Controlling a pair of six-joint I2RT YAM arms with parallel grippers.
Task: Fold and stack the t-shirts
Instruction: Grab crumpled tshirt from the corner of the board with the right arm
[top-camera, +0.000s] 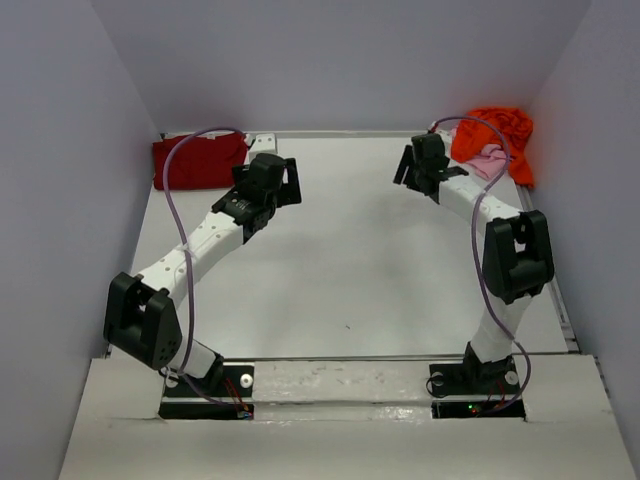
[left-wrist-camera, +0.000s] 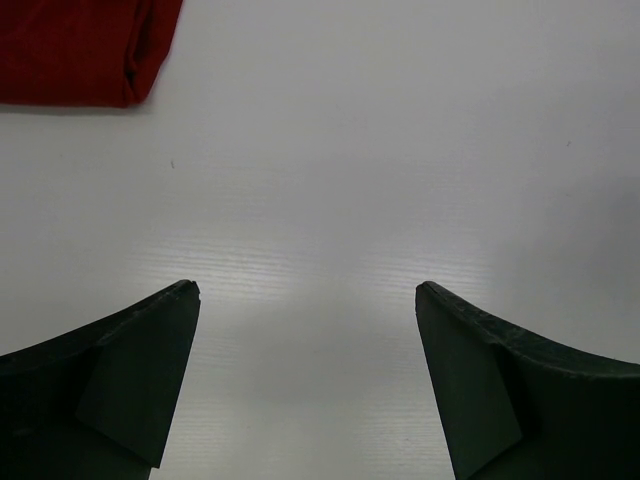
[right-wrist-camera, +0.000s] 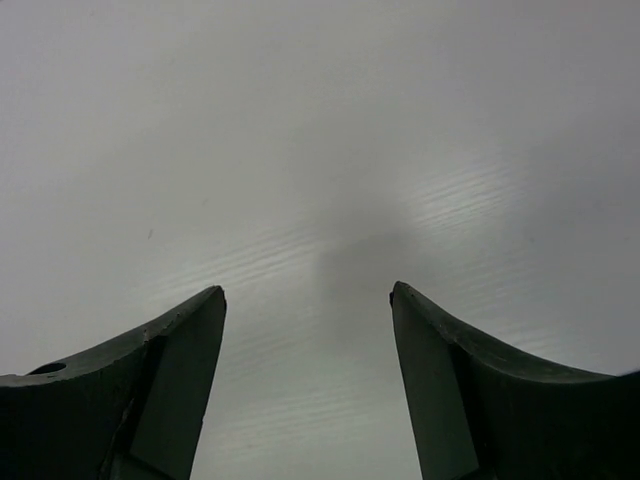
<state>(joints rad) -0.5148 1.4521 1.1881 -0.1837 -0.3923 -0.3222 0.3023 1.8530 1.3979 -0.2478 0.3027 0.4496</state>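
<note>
Left end effector (left-wrist-camera: 307, 292) was wide open, empty, near dark red t-shirt (top-camera: 198, 160); right end effector (right-wrist-camera: 307, 290) open too, holding nothing.

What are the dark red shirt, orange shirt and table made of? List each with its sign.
Dark red shirt: soft matte cloth; rounded folded edge, creases.
Orange shirt: matte cloth, crumpled in a heap.
Table: smooth white board, perhaps plastic or laminate; faint sheen, fine ribbed lines.
</note>
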